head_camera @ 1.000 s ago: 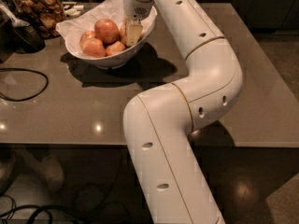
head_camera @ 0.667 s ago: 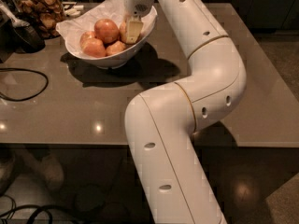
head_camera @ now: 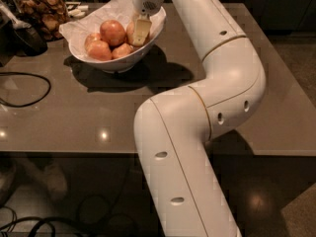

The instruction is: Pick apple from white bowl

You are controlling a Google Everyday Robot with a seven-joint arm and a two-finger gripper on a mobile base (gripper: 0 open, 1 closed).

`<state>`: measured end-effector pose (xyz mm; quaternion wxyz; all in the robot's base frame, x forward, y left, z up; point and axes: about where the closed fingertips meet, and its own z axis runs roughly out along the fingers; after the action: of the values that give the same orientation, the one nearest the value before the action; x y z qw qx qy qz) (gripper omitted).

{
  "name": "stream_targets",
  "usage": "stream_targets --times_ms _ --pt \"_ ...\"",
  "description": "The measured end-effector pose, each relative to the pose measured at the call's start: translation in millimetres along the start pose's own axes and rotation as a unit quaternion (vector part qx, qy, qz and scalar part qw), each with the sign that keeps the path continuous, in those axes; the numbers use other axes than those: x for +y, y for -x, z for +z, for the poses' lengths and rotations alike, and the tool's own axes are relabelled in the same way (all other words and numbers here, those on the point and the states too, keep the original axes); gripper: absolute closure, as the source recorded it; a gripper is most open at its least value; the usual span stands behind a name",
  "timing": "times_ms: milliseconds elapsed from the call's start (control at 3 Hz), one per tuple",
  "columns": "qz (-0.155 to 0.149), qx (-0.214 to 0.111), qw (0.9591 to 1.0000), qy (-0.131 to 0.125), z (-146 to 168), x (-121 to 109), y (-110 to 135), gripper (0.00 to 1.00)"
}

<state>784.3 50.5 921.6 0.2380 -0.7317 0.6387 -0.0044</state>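
The white bowl [head_camera: 85,53], lined with crumpled white paper, stands at the back left of the grey table. It holds several red-orange apples. The largest apple [head_camera: 112,32] lies in the middle, with smaller ones in front and to the left. My gripper [head_camera: 141,31] reaches down into the right side of the bowl. It sits against an apple [head_camera: 130,32] that it partly hides. I cannot tell whether it grips that apple.
A clear glass jar of brown snacks [head_camera: 42,10] stands behind the bowl at the far left. A dark object [head_camera: 22,38] and a black cable [head_camera: 29,90] lie on the left of the table [head_camera: 74,122]. My white arm crosses the table's right half.
The arm's elbow has shifted slightly to the right. The gripper stays at the same place in the bowl, and the apples have not moved.
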Motion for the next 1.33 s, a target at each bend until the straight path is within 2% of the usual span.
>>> stream_targets --times_ms 333,1000,1333 --pt "0.011 -0.001 0.9999 0.0 0.3 -0.2 0.7 1.0" --pt "-0.002 -0.007 1.0 0.003 -23.1 6.5 29.5 1.0" --pt "0.002 -0.01 0.9999 0.005 -35.9 11.3 40.4 1.0"
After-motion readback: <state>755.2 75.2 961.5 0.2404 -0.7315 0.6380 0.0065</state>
